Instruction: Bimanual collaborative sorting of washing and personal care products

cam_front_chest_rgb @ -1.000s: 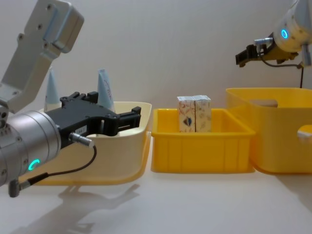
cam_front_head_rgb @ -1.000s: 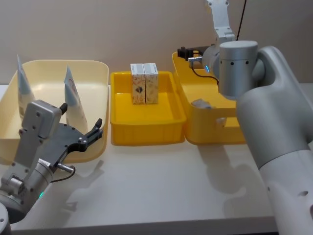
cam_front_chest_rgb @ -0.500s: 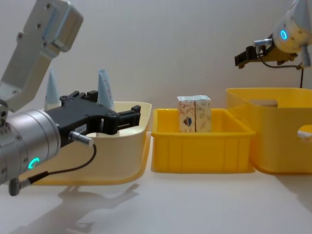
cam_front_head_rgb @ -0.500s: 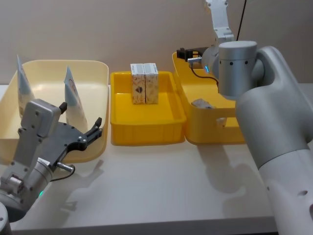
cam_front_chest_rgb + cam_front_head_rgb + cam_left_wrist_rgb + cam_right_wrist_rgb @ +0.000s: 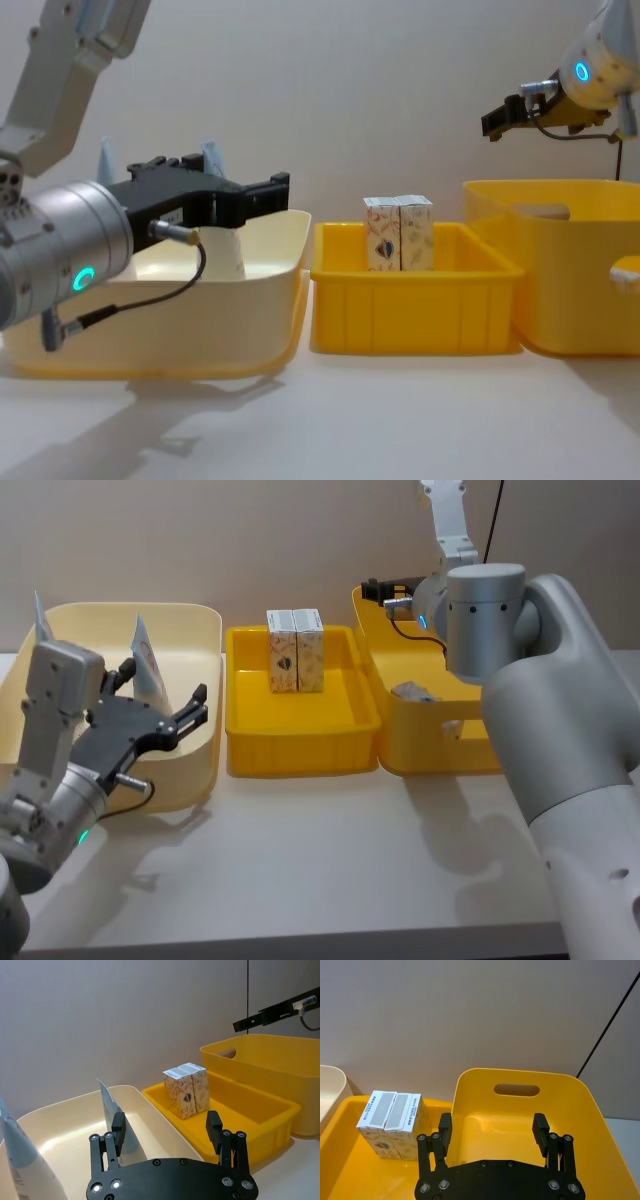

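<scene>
Smooth silver-grey arm shells [image 5: 560, 680], rounded at the joints. Black left gripper [image 5: 166, 1130] and right gripper [image 5: 492, 1127]: flat plates dotted with small silver screw heads [image 5: 116, 1183]. Thin black cable [image 5: 201, 262] looped at the left wrist, teal light ring [image 5: 84, 278] glowing nearby.

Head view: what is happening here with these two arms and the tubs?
The robot is sorting care products, and neither gripper holds anything. The left gripper, open, hovers over the cream plastic tub, where two pale blue-white squeeze tubes stand. The right gripper, also open, hangs above the deep yellow plastic bin. Two cream-orange patterned cartons stand side by side in the shallow yellow tray between.
</scene>
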Controlling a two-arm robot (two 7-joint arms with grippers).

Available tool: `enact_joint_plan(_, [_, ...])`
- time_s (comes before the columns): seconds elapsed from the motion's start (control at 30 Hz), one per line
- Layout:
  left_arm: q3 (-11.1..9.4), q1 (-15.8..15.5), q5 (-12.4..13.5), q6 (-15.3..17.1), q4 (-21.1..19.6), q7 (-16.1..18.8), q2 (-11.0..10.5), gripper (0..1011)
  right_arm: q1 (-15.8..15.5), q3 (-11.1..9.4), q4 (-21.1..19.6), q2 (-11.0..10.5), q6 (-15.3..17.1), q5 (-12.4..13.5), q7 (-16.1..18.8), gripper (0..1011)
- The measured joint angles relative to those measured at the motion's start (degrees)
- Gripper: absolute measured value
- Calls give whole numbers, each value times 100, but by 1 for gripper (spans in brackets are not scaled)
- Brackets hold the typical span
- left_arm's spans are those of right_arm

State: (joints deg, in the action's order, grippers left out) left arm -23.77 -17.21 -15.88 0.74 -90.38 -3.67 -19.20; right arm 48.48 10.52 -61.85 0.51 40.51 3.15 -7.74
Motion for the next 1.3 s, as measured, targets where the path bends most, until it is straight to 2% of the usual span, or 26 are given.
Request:
enact_joint_plan(0.23, [79, -224, -190, 213, 189, -193, 81, 1000, 0, 0, 3, 0, 0, 0, 0, 1001])
enact_joint_plan(0.47, [125, -325, -219, 408, 243, -233, 89, 1000, 0, 0, 3, 0, 0, 1, 0, 1001])
enact_joint_plan(1.03, [120, -507, -13, 676, 205, -237, 79, 1000, 0, 0, 2, 0, 0, 1, 0, 1001])
enact_joint_plan(1.3, [108, -644, 22, 759, 403, -347, 123, 1000, -1, 0, 2, 0, 0, 1, 1, 1001])
